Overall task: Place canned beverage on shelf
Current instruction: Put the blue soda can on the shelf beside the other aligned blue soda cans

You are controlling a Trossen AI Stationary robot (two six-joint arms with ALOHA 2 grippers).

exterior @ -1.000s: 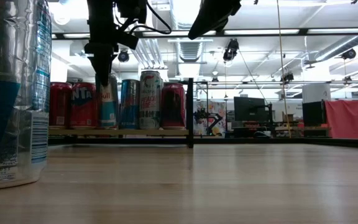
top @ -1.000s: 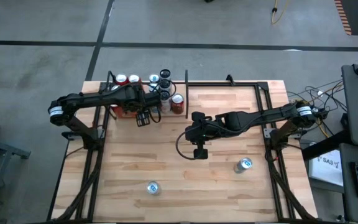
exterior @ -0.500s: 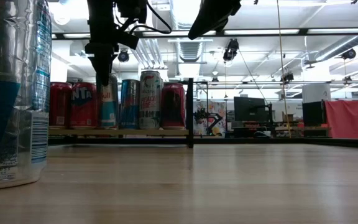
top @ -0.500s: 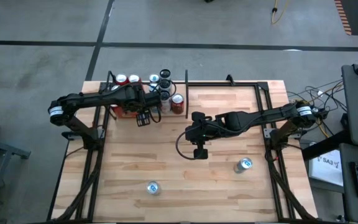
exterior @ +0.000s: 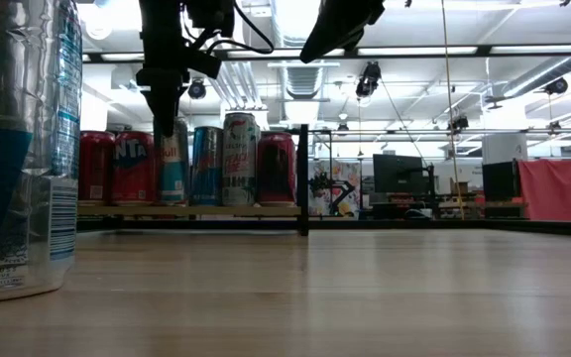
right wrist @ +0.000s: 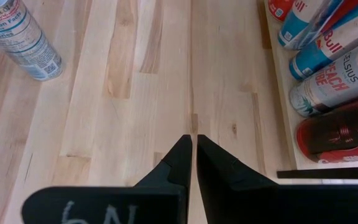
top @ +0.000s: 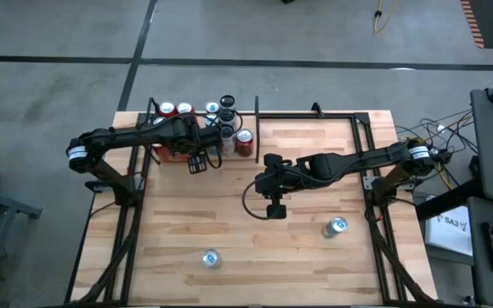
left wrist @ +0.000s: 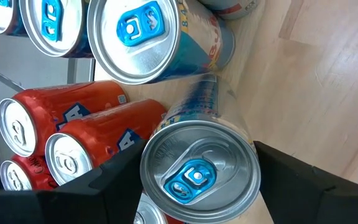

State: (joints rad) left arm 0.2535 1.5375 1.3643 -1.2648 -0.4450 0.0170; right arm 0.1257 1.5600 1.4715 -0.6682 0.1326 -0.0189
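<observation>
**Can set among the others on the shelf; left fingers spread either side of it**

The left gripper (top: 197, 162) hung over the front edge of the shelf (exterior: 191, 210), at about 11 o'clock on the table (top: 315, 257). In its wrist view a silver-and-blue can (left wrist: 199, 171) stood upright between the two dark fingers (left wrist: 114, 180), with no gap visible on either side, so the jaws might still have clasped it. Whether the fingers were quite clear of the can's wall could not be told. The can stood beside two red cans (left wrist: 73, 130) and in front of a taller blue-topped can (left wrist: 145, 37). From table height a row of cans (exterior: 226, 159) filled the narrow bay, the left fingers hanging down in front of it.

The right gripper (right wrist: 194, 155) waited over the bare middle of the table, fingers pressed together and empty.

Progress, as judged: this can seemed delivered, with only full release and the arm's withdrawal outstanding. Two further cans remained on the open table, one at 6 o'clock (top: 210, 257) and one near 4 o'clock (top: 336, 227), should they also be wanted
</observation>
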